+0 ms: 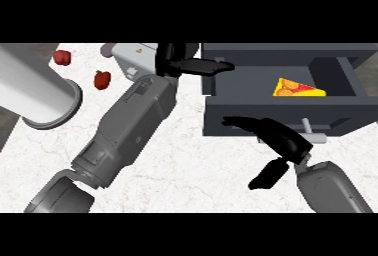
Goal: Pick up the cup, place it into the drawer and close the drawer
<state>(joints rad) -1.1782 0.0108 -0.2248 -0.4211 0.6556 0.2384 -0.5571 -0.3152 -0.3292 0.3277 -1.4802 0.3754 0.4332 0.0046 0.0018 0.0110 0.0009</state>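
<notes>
Left hand [176, 59] reaches far, fingers [204, 65] straight at the open drawer's [280, 107] left wall, grey-white box beside the wrist; right hand [289, 146] hangs open by the drawer front.

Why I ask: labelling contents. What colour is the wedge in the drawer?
Wedge: yellow with orange-red patches; head view.

No legible text, labels, brands or numbers in view.
</notes>
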